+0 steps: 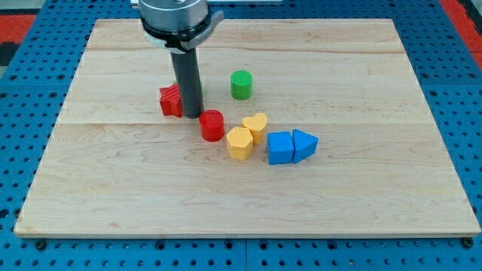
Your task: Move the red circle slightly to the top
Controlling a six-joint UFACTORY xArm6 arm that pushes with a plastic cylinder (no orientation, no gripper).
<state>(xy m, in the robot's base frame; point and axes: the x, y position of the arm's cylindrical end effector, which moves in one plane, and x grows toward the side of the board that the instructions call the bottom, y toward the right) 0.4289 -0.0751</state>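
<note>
The push looks not yet made, as I judge it: the red circle (pixel 212 125) sits near the middle of the worktop (pixel 113 188), just up-left of the yellow hexagon (pixel 239 142) and left of the yellow heart (pixel 256 126). My tip (pixel 191 115) stands just to its upper left, beside the red star (pixel 172 100) (possibly touching it; I cannot tell). To send the circle toward the view's top, I would need to bring the tip round to its lower side. There is no gripper here, only the rod, so nothing is open, closed or held. The green cylinder (pixel 241 84) lies up and right; the blue cube (pixel 279 147) and blue wedge (pixel 304 143) lie right.
</note>
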